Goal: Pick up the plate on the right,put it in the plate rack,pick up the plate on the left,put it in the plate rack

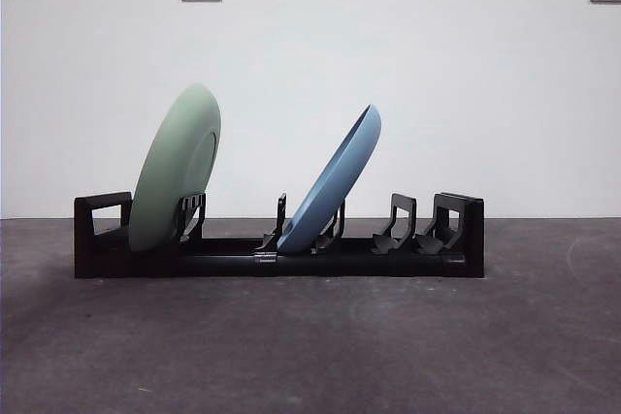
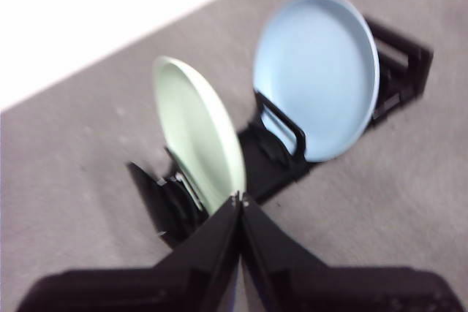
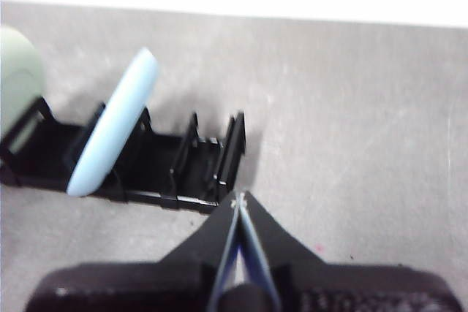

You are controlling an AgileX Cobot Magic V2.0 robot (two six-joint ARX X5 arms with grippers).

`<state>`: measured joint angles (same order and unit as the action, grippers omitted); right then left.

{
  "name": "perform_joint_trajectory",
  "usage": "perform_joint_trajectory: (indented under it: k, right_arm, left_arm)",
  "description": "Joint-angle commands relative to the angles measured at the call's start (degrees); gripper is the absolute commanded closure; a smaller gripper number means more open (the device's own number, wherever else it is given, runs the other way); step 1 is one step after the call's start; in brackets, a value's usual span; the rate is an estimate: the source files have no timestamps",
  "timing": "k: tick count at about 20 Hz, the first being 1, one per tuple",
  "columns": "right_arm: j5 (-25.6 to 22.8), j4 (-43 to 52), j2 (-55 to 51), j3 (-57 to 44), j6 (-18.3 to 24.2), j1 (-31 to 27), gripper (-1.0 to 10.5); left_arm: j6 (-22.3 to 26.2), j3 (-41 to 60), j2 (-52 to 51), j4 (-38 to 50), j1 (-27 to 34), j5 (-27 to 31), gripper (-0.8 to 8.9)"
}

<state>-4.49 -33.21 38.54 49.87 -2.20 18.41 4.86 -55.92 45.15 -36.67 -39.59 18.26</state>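
Both plates are already standing in the black plate rack [image 1: 281, 254]: the green plate [image 1: 175, 170] leans at its left end and the blue plate [image 1: 332, 183] in a middle slot (both tilted the same way). The left gripper [image 2: 240, 199] and right gripper [image 3: 239, 199] are closed and hold nothing. I judge the task finished; the arms need only to stay clear.

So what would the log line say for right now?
green plate: in plate rack | blue plate: in rack | left tool: shut | right tool: shut
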Motion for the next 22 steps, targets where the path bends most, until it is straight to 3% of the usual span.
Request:
perform_joint_trajectory:
  k: [1,6,8,22]
  right_arm:
    - [0.0,4.3,-9.0,-7.5,-0.8,0.8,9.6]
    - [-0.4,2.3,-23.1,-15.5,-1.7,0.8,9.6]
    - [-0.7,-1.0,-23.1,-15.5,-4.3,0.8,9.4]
    - [-0.4,-6.3,-22.4,-15.5,-4.3,0.8,9.4]
  left_arm:
    - [-1.3,5.3,-7.0,1.7,0.4,0.6,8.21]
    - [-4.9,15.7,-20.9,2.7,0.3,0.5,8.21]
    - [-4.9,15.8,-21.4,1.4,0.3,-0.4,8.17]
    - [-5.0,15.8,-21.3,-2.4,0.3,-0.4,8.17]
